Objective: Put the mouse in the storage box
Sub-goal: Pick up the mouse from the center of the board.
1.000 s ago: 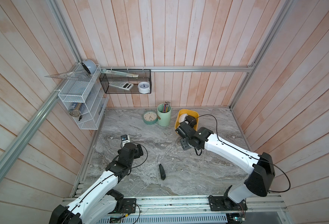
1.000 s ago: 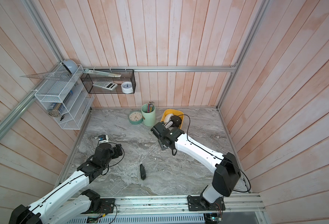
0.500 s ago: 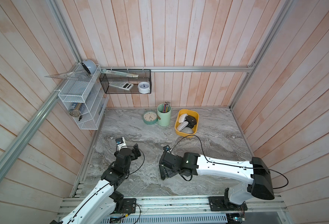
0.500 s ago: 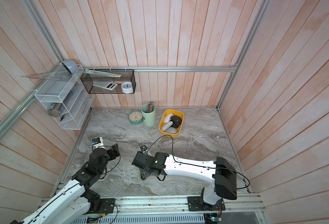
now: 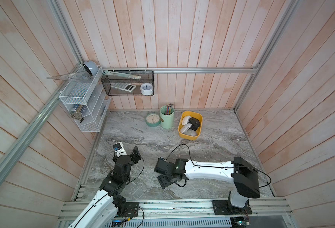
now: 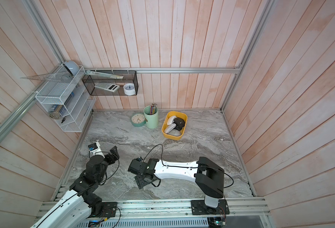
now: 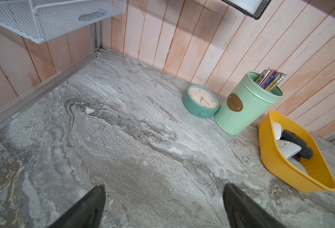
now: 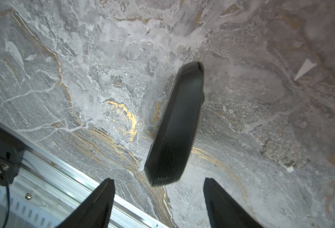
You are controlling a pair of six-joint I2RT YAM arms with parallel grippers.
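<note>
clock (image 5: pixel 152 119) and pencil cup (image 5: pixel 167 122) stand just beside storage box (image 5: pixel 188 136).

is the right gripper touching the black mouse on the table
Apart. The right wrist view shows bare tabletop between the black mouse and each jaw of the open right gripper.

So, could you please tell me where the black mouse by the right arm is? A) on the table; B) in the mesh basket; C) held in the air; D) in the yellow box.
A: the right wrist view shows the black mouse lying on the table, the right end effector open with a gap either side.
</note>
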